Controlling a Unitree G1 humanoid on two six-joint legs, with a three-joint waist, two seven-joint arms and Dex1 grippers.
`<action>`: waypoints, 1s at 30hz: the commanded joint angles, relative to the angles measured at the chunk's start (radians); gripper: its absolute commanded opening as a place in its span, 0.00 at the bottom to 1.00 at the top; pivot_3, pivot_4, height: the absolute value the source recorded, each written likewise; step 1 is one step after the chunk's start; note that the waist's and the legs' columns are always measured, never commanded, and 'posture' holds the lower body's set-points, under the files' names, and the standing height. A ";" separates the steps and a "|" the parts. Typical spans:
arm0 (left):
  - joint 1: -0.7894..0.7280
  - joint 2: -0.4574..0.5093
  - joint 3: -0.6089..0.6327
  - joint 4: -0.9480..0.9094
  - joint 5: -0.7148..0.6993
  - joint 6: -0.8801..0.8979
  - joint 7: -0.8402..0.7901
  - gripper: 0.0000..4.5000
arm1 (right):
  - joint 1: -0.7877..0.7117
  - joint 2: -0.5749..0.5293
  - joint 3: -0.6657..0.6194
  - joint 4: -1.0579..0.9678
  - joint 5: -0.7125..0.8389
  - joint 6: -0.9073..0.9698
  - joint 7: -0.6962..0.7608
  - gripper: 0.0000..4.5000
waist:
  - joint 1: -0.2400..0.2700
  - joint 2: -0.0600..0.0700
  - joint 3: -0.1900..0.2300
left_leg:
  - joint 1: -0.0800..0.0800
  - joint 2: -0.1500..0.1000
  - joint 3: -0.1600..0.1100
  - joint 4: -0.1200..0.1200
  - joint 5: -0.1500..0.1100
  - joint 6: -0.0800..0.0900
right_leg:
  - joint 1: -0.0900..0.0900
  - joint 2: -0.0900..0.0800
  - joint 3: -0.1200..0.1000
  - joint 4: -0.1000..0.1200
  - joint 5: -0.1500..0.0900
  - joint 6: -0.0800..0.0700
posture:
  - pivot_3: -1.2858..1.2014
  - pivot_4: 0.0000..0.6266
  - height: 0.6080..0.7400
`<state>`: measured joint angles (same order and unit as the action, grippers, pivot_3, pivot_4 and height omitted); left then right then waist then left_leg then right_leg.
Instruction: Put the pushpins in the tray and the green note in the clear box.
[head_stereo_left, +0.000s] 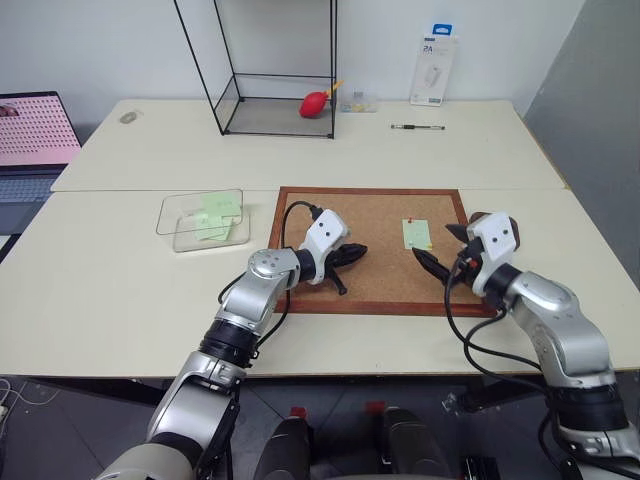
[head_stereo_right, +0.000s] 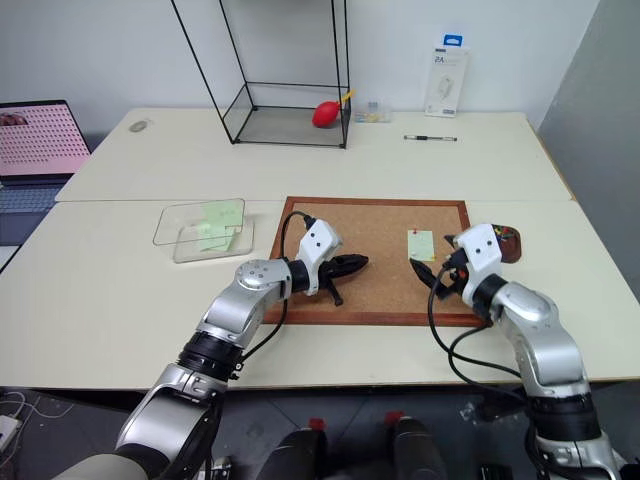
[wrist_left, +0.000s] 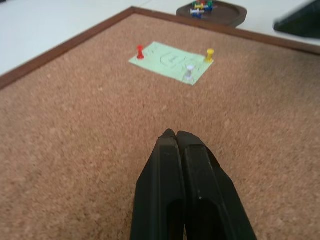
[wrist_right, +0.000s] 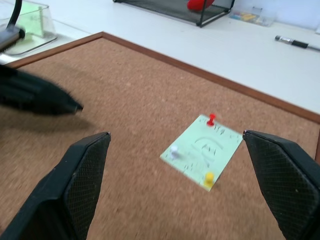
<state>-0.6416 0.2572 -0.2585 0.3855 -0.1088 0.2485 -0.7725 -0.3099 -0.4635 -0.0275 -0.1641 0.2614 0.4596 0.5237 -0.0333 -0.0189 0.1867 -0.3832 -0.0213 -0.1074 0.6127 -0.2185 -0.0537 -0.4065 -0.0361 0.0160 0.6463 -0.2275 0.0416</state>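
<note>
The pale green square paper note (head_stereo_left: 417, 234) is pinned to the wood-framed corkboard (head_stereo_left: 375, 290) by red, yellow and clear pushpins (wrist_right: 211, 119), so unpinning comes first: the spread-fingered right hand (head_stereo_left: 440, 262), at its five o'clock, must pinch one while the closed, empty left hand (head_stereo_left: 352, 252) waits at nine o'clock.

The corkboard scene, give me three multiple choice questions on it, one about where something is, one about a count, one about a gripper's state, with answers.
1. Where is the green note?
A. In the clear box
B. Pinned on the corkboard
C. In the tray

2. How many pins hold the note?
A. One
B. Two
C. Three

3. How is the left gripper?
A. Shut, holding nothing
B. Wide open
C. Shut on a pin

Answers: 1 B, it lies flat on the corkboard. 2 C, a red pin, a yellow pin and a clear pin stand in it. 3 A, its fingers meet with nothing between them.
</note>
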 joint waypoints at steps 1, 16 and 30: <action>-0.009 -0.009 -0.019 0.043 0.038 -0.040 -0.007 0.00 | -0.103 0.028 0.001 0.091 -0.012 0.019 -0.028 1.00 | 0.000 0.000 0.000 | 0.000 0.000 0.000 0.000 0.000 0.000 | 0.000 0.000 0.000 0.000 0.000 0.000 | 0.52 0.24 1.00; 0.050 -0.007 -0.024 -0.003 0.054 -0.014 -0.020 0.00 | -0.554 0.124 0.020 0.880 -0.134 -0.201 -0.065 1.00 | 0.000 0.001 -0.001 | 0.001 0.000 0.000 0.000 0.000 0.000 | 0.000 0.000 0.001 0.000 0.000 0.000 | 0.52 0.24 1.00; 0.082 0.005 -0.026 -0.058 0.062 0.017 -0.004 0.00 | -0.614 0.145 0.006 1.075 -0.168 -0.306 -0.052 0.52 | -0.007 0.001 -0.001 | 0.001 -0.001 0.001 0.000 0.000 0.000 | 0.000 0.000 0.001 0.000 0.003 -0.004 | 0.52 0.24 1.00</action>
<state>-0.5805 0.2589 -0.2681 0.3369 -0.0666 0.2535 -0.7732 -0.8885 -0.3143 -0.0074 0.9128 0.0982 0.1784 0.4669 -0.0408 -0.0179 0.1861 -0.3823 -0.0218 -0.1065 0.6125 -0.2185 -0.0536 -0.4061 -0.0366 0.0172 0.6467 -0.2249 0.0376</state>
